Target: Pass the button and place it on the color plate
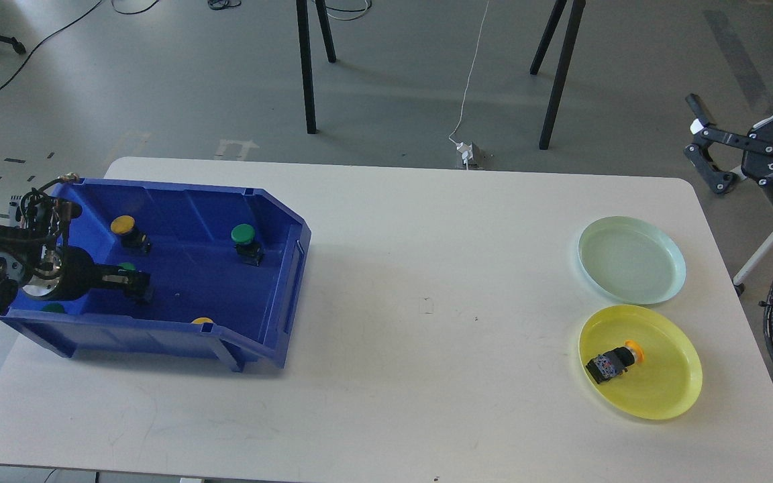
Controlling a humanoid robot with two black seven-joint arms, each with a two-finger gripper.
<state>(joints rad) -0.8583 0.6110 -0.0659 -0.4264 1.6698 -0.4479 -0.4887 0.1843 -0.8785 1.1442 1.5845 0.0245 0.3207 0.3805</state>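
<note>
My left gripper (137, 284) reaches into the blue bin (279, 295) from the left. Its dark fingers sit at a green-capped button (127, 267), and I cannot tell whether they grip it. Also in the bin are a yellow button (122, 226), a green button (243, 235), a green cap (54, 308) and a yellow cap (202, 320) behind the front wall. My right gripper (745, 77) is open and empty, off the table's far right. A yellow-capped button (613, 363) lies on its side on the yellow plate (670, 384).
A pale green plate (631, 261) with nothing on it sits just behind the yellow plate at the table's right. The bin stands at the table's left, open mouth facing right. Black stand legs (306, 67) and a cable are on the floor beyond the table.
</note>
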